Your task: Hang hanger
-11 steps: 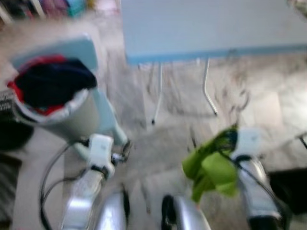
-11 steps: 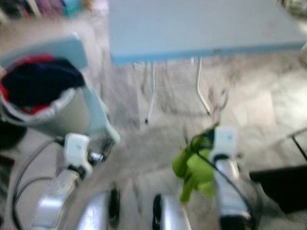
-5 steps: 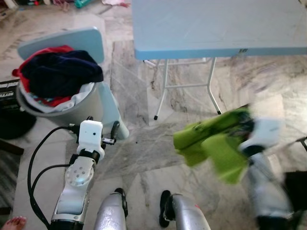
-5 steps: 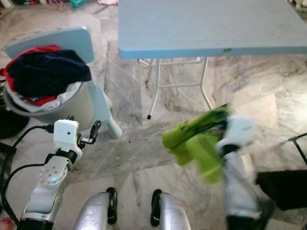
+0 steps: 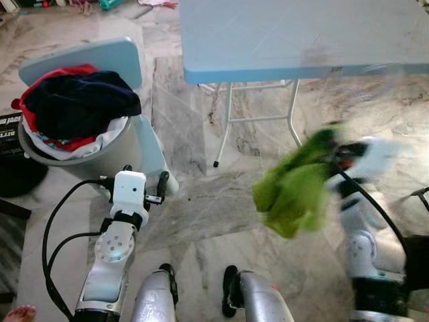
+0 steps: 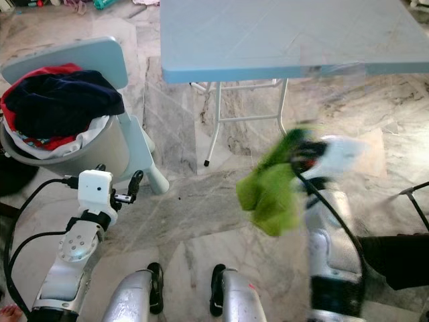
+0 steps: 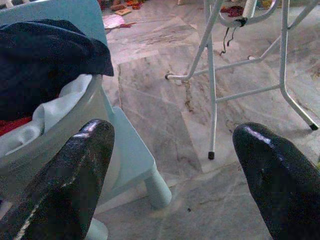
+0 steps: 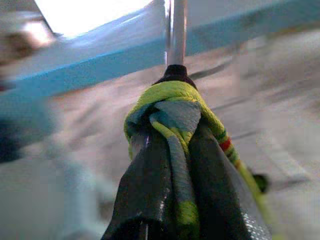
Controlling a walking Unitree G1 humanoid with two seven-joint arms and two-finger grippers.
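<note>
Right gripper (image 8: pixel 170 145), fingers pinched on the green garment (image 5: pixel 293 191), has swung it from 5 o'clock up toward the table (image 5: pixel 281 33) at 1 o'clock. Left gripper (image 7: pixel 185 170) idles, spread. Hanger hook discernible; hanging pending.

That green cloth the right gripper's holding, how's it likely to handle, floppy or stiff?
Probably floppy: the green cloth sags in loose folds below the right gripper, which is clamped on a bunched fold. It is likely light, since one pinch carries it. It may swing as the arm moves; its outline is blurred.
</note>
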